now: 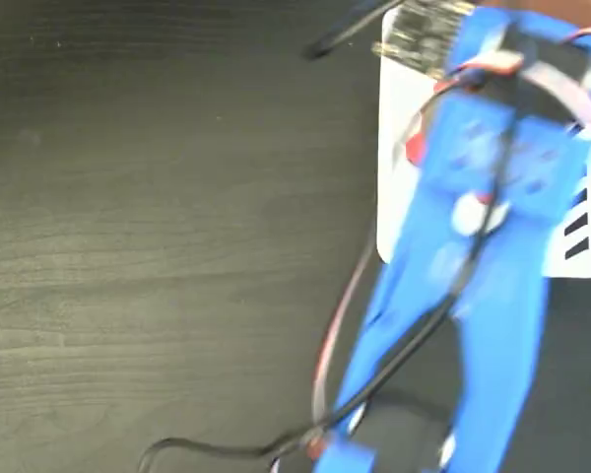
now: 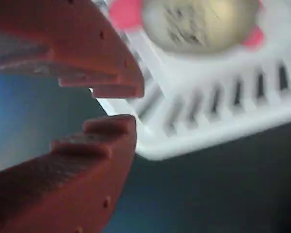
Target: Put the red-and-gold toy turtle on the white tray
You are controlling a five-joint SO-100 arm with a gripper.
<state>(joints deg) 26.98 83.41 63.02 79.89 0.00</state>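
Red-and-gold toy turtle (image 2: 201, 24) rests on the white tray (image 2: 223, 121), as the wrist view shows: its gold shell with a dark smudged mark sits inside the tray's striped edge, with coral-red limbs peeking out at either side of the shell. Reading that view from left to right, the red pincer (image 2: 117, 104) comes first, its two toothed tips parted by a narrow gap with nothing between them; the tray's rounded corner lies just beyond the tips, and the turtle lies up and to the right of them, further in on the tray. From the tray outward, the dark wood-grain table (image 1: 158, 246) spreads to the left in the fixed view, while the blue arm (image 1: 473, 256) crosses over the tray's middle and hides the turtle there. Judging by this, the toy is already placed, and the move left is for the empty pincer to draw away from the tray's corner without nudging it.
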